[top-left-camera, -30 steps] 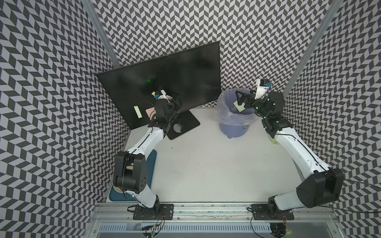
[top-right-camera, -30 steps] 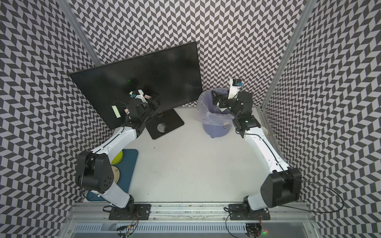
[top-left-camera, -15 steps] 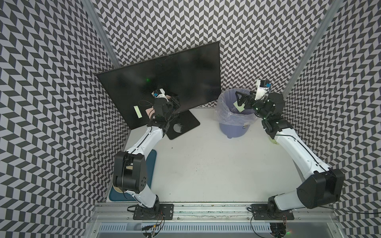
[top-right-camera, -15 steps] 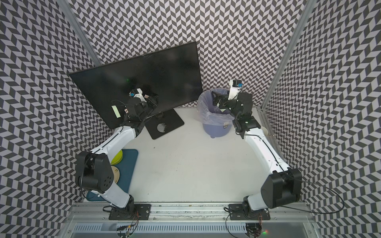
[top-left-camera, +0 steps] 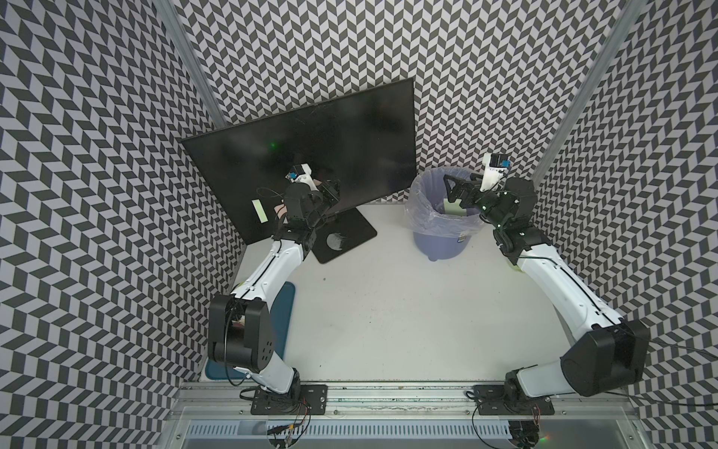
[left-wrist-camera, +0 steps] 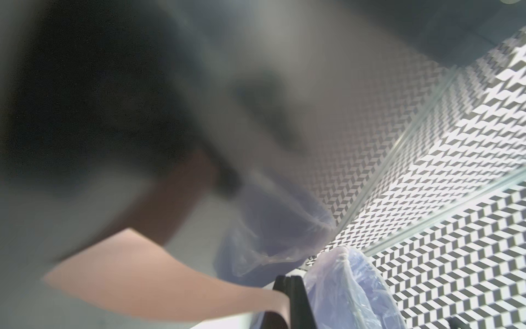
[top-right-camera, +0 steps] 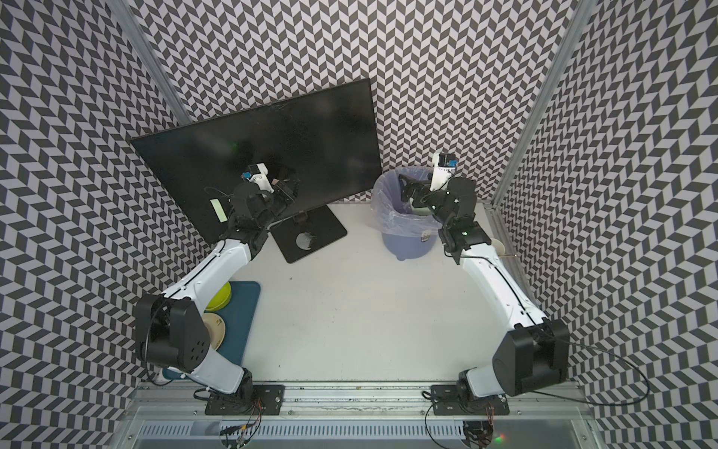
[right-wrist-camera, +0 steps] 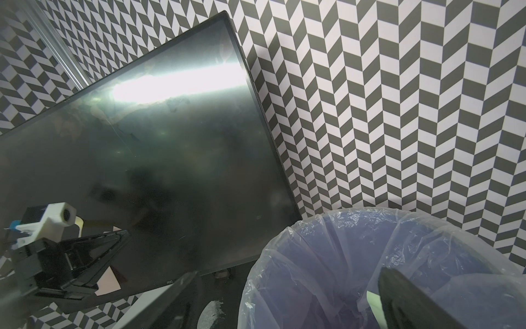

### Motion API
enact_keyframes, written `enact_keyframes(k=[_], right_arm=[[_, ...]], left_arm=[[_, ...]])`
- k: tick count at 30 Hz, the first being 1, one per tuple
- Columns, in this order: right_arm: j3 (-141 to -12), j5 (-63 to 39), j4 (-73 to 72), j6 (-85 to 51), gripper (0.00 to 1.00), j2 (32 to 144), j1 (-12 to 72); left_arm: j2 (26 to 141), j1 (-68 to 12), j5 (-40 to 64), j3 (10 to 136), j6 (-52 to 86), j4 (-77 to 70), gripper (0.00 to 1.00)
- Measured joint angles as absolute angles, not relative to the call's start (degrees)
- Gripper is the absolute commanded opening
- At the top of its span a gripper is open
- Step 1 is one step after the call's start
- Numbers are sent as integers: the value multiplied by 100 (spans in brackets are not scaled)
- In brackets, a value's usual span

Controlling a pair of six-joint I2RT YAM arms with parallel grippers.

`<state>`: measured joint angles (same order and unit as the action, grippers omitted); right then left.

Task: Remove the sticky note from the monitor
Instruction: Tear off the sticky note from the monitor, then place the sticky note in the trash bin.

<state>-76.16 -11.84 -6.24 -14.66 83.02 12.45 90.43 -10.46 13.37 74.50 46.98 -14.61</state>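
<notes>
Pink note [left-wrist-camera: 136,273]: pale pink narrow strip of paper, plain, no writing visible. It curls away from the glass and one edge is pinched in the left tool [right-wrist-camera: 125,232], which is clenched on it. It sits at the lower edge of the monitor [top-left-camera: 330,147], left of the neck and just above the base [top-left-camera: 349,229]. The right wrist view shows a flat corner of another pink note against the bottom bezel, under the tool. Cannot tell if any part of the held note is stuck to the screen. The left wrist view is mostly blur, but the note's edge runs to the black fingers [left-wrist-camera: 290,296].

Monitor: black, off, glare streak near the top, standing at the back left of the table [top-left-camera: 388,311] and angled to the wall. The base has a silvery smudge.

A green note [top-left-camera: 259,210], pale yellow-green, is flat on the screen's lower left, just beside the left wrist.

Right tool [top-left-camera: 452,190]: released, jaws wide, over the mouth of the bin [top-left-camera: 427,221], a purple bin with a clear liner right of the monitor. A green paper [top-left-camera: 450,205] shows inside the bin under that tool; cannot tell if it touches a finger.

A blue tray [top-right-camera: 244,311] at the front left holds a yellow bowl [top-right-camera: 222,296] and a beige plate [top-right-camera: 215,330].
</notes>
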Motion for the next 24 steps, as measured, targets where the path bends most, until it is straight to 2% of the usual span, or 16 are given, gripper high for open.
enact_keyframes(k=[12, 24], right_arm=[[-7588, -1326, -655, -1505, 99, 8252, 1245], [-7369, -2110, -996, -1787, 99, 7942, 1262]], left_arm=[[8731, -1208, 2080, 7714, 4195, -908, 0], [9129, -2324, 2657, 8980, 2473, 370, 0]])
